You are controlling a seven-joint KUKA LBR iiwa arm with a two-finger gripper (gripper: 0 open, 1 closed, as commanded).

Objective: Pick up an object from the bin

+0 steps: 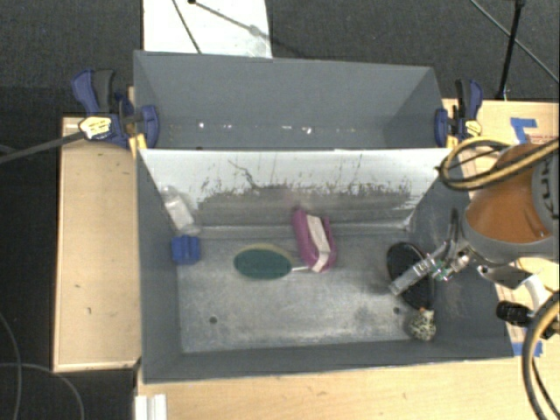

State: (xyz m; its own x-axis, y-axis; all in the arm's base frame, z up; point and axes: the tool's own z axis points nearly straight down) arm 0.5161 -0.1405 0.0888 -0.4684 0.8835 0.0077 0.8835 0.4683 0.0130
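My gripper (411, 278) is low at the right end of the bin, right over a black rounded thing (403, 257) that lies against the right wall. Part of that black thing is hidden under the gripper. A small mottled grey-green lump (423, 325) lies just in front of the gripper, near the front right corner. Whether anything is held cannot be seen.
Mid-bin lie a dark green oval disc (262, 263) and, touching its right side, a purple and pink oblong thing (312, 239). A small blue block (185, 249) and a clear plastic piece (178, 209) sit by the left wall. The arm comes in over the right rim.
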